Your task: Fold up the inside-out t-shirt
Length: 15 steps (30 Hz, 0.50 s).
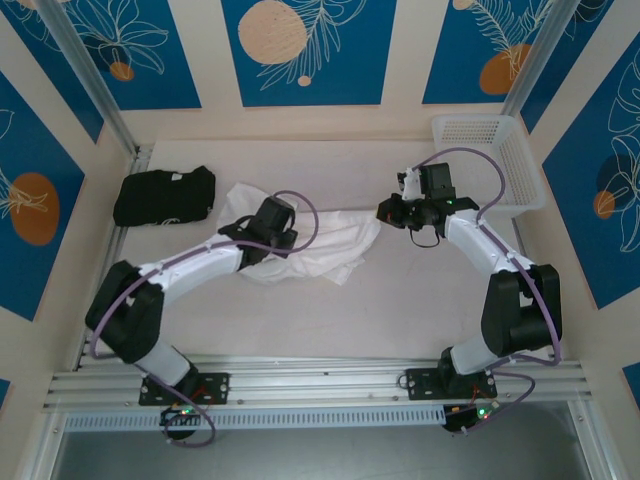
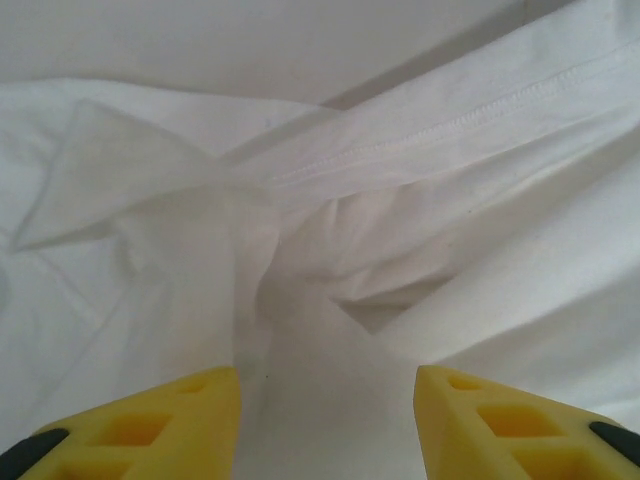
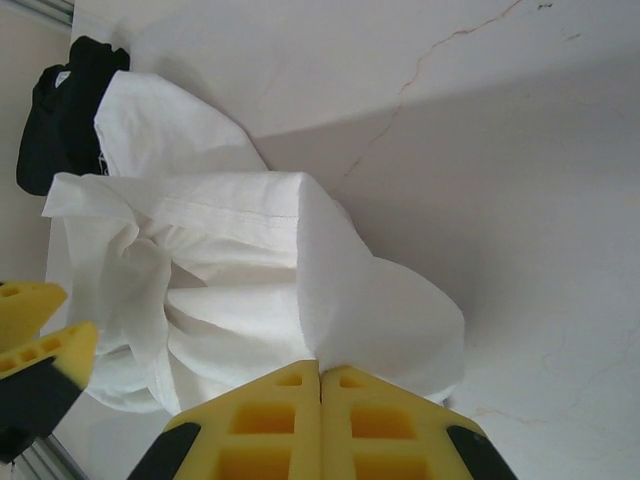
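The white t-shirt [image 1: 330,245] lies crumpled mid-tabletop [image 1: 400,310]. At its 3 o'clock edge the right gripper [image 3: 320,372] has its jaws pressed together, pinching fabric. The left gripper [image 2: 325,425] has its jaws partly open over the cloth's 9 o'clock side.

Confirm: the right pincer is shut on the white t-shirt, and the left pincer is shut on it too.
Not the left pincer: the left wrist view shows its jaws apart, open over the t-shirt. The right pincer is shut on it.
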Available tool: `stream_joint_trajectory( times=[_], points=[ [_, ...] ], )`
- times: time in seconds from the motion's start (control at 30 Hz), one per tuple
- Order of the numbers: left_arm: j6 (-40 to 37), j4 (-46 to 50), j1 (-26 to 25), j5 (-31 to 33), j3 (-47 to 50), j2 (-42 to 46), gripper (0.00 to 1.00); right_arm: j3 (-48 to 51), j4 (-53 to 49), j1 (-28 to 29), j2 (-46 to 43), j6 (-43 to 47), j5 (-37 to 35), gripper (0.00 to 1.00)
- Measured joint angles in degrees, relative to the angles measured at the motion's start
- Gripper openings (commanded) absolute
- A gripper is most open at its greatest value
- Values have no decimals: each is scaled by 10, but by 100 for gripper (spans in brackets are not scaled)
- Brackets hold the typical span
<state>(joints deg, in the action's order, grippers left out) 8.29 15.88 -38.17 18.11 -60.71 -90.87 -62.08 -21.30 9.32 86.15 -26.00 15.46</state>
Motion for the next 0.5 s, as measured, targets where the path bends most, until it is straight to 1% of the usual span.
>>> stream_joint_trajectory(
  times=[0.2,0.5],
  points=[
    [-29,2,3,7,-57,-74,47,-1,3,0,0,0,0,0],
    [-43,14,40,22,-75,-104,47,-1,3,0,1,0,2,0]
  ],
)
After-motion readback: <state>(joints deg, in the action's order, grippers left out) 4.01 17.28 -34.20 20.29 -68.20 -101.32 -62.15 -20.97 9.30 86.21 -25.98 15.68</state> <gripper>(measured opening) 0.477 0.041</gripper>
